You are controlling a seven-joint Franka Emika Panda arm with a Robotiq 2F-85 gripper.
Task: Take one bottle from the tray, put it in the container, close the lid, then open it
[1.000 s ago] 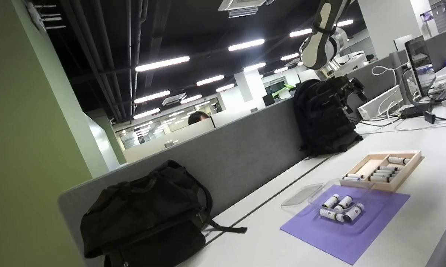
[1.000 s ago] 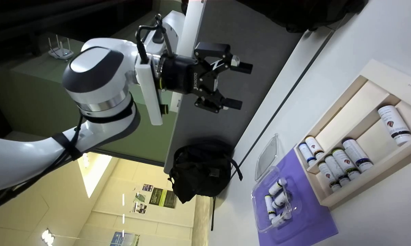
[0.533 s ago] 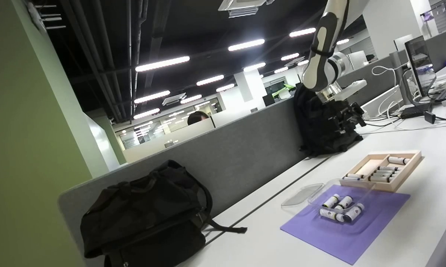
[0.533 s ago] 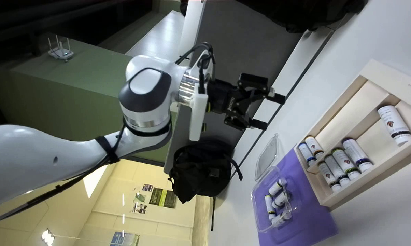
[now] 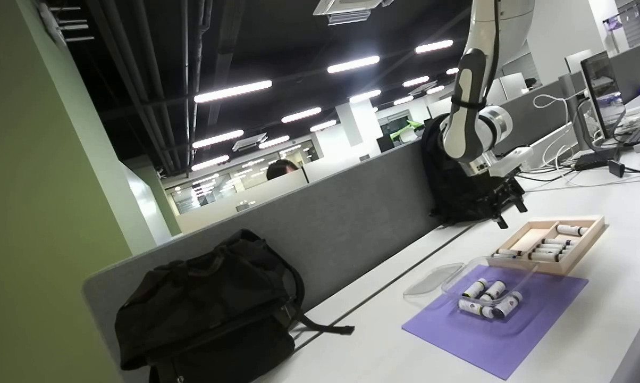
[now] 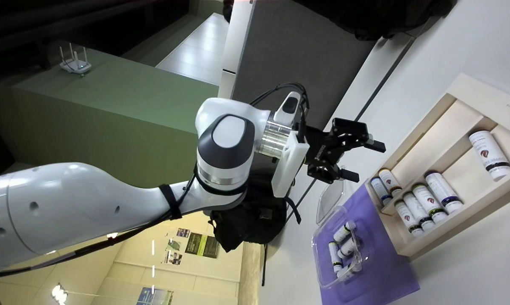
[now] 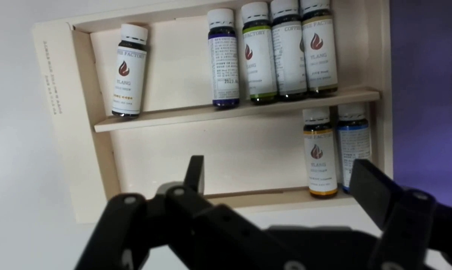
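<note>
The wooden tray (image 7: 196,114) holds white-capped bottles in two compartments. In the wrist view, an orange-banded bottle (image 7: 320,161) and a blue-banded bottle (image 7: 353,146) lie in the nearer compartment. A lone bottle (image 7: 129,71) and several more, including a purple-banded bottle (image 7: 225,63), lie in the farther one. The clear container (image 6: 317,258) holds several bottles (image 5: 475,288); its clear lid (image 5: 434,280) lies open beside it. My gripper (image 7: 280,176) is open and empty, above the tray's near edge; it also shows in both exterior views (image 5: 512,214) (image 6: 363,161).
A purple sheet (image 5: 543,330) lies under the container, beside the tray. Black backpacks (image 5: 208,314) stand against the grey partition (image 5: 352,207) behind the desk. A monitor (image 5: 601,96) and cables stand farther along the desk.
The arm has moved down and forward from beside the partition toward the tray, the gripper staying open. The tray, bottles, container and lid have not moved.
</note>
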